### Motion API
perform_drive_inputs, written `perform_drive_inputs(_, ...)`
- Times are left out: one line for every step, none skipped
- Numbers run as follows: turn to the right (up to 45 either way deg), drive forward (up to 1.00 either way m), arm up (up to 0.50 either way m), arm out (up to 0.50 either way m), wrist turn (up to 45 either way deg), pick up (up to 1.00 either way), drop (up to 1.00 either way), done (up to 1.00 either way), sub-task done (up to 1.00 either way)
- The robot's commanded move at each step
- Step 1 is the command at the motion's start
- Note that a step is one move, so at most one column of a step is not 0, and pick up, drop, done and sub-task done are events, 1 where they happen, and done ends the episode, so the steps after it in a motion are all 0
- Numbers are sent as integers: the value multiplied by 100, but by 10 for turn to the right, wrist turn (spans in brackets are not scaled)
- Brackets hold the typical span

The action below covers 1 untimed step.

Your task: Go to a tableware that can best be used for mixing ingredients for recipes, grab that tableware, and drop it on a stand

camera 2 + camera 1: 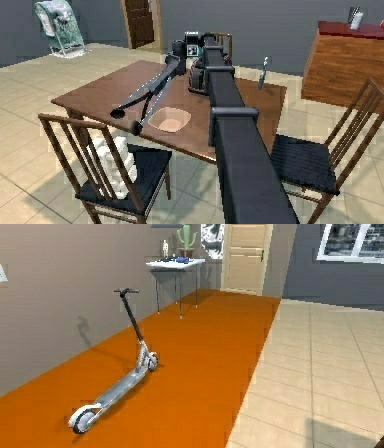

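Note:
A shallow tan bowl lies on the brown wooden table near its front edge in the arm side view. The dark arm rises from the bottom edge over the table. At its far end sits the gripper, whose two thin fingers slant down and left to end just left of the bowl. With the bowl resting on the table by the fingertips, I cannot tell whether the gripper holds anything. In the forward view a small white side table stands far off by the grey wall.
Wooden chairs flank the table: one at the front left with white stacked items on its seat, one at the right. A reddish cabinet stands at the back right. A scooter stands on the orange floor ahead.

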Motion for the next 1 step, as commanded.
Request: perform_drive_inputs(0, 0, 0, 0, 450, 0, 0, 0, 0)
